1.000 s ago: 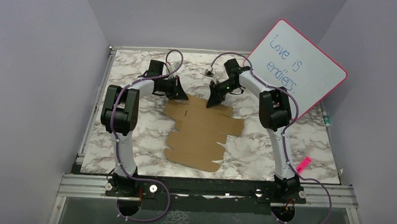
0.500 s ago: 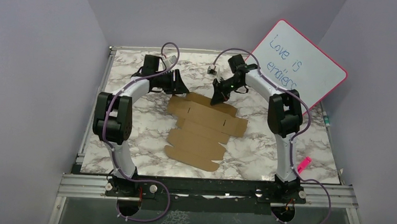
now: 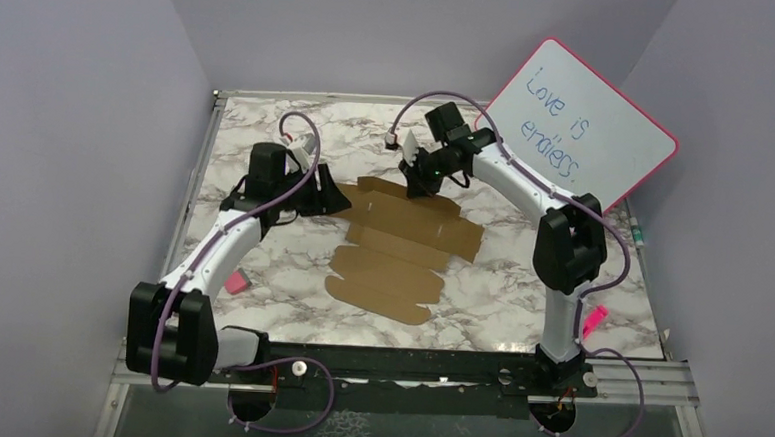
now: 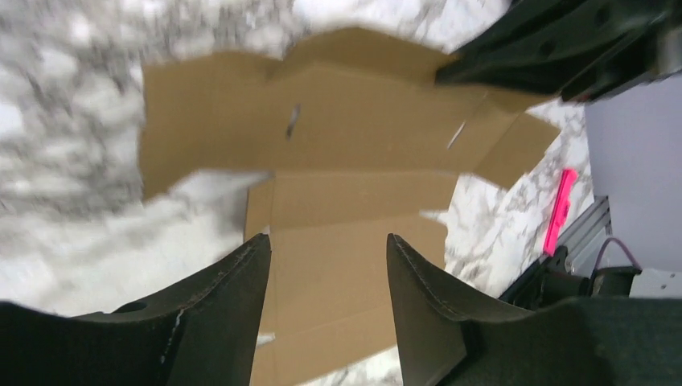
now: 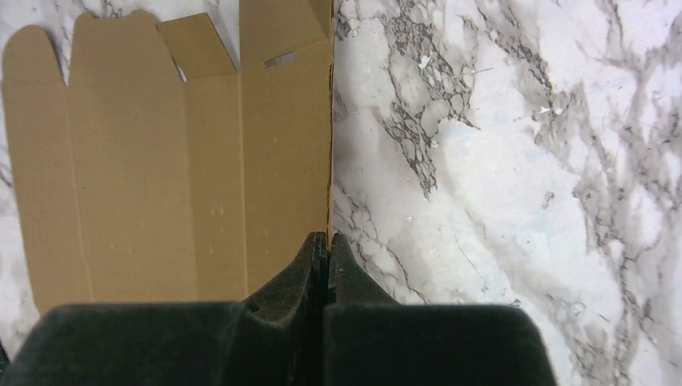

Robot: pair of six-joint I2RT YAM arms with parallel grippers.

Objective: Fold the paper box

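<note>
On grey-veined white marble counter (image 3: pixel 267 142): paper box (image 3: pixel 402 249), a flat brown die-cut cardboard sheet, lying unfolded between both arms.
Right black claw (image 5: pixel 328 238): pressed together, apparently pinching the sheet's far edge.
Left black claw (image 4: pixel 328 245): spread, just beside the sheet's far left corner, nothing between its fingers.
Step in hand: probably raising the far panel along its crease.
Doing it well: lift slowly, hold the pinch square, pin the neighbouring panel flat so only the crease bends.
Hard to make out: blur across the left wrist view; height of the far edge off the counter; faint crease lines.
</note>
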